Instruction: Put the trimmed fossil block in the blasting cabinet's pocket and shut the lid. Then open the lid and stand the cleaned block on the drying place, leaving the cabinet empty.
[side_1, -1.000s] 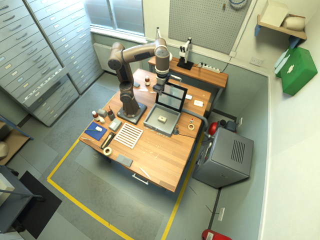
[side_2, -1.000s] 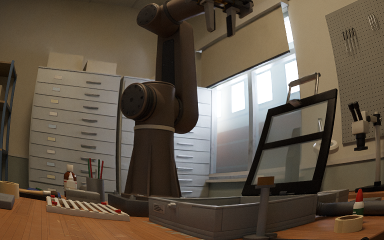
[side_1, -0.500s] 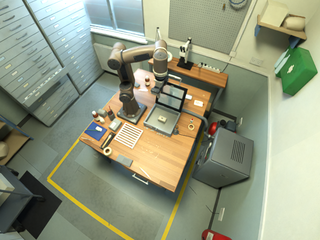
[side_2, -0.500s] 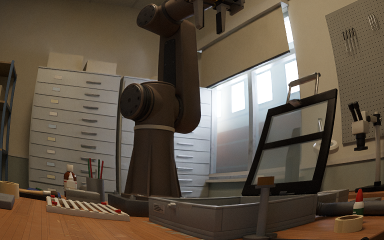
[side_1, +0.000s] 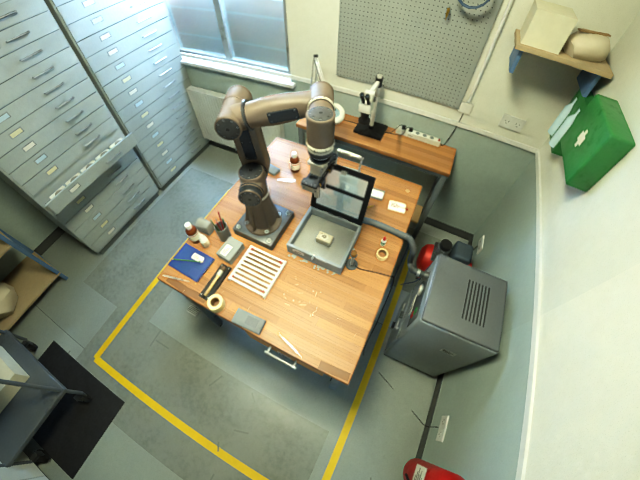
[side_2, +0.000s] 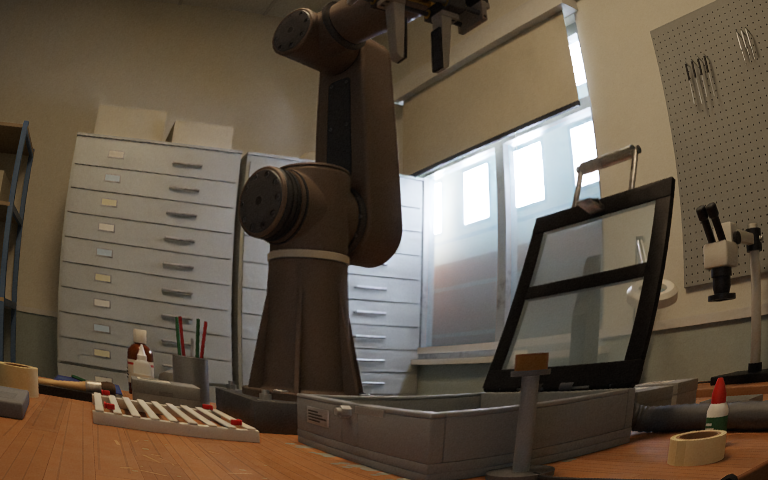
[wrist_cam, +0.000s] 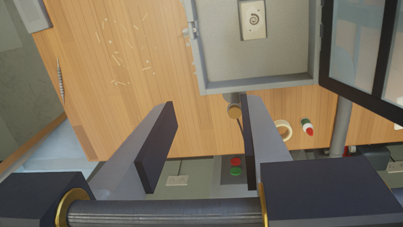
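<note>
The fossil block (side_1: 324, 237) (wrist_cam: 252, 20), pale with a spiral mark on top, lies flat in the pocket of the grey blasting cabinet (side_1: 323, 242) (side_2: 464, 424) (wrist_cam: 253, 45). The cabinet's black-framed glass lid (side_1: 343, 192) (side_2: 589, 283) (wrist_cam: 363, 50) stands open, tilted back on its far hinge, with a handle on its top edge. The white slatted drying rack (side_1: 257, 270) (side_2: 170, 418) lies on the bench left of the cabinet. My gripper (side_1: 312, 184) (side_2: 418, 39) (wrist_cam: 203, 141) hangs high above the cabinet's left rear corner, beside the lid's edge, open and holding nothing.
Behind the bench stand drawer cabinets, a window and a side table with a microscope (side_1: 371, 106). A small post with a brown cap (side_2: 527, 413) (wrist_cam: 234, 110) stands at the cabinet's front, with a tape roll (side_1: 382, 253) and a glue bottle nearby. A grey machine (side_1: 455, 315) sits right of the bench.
</note>
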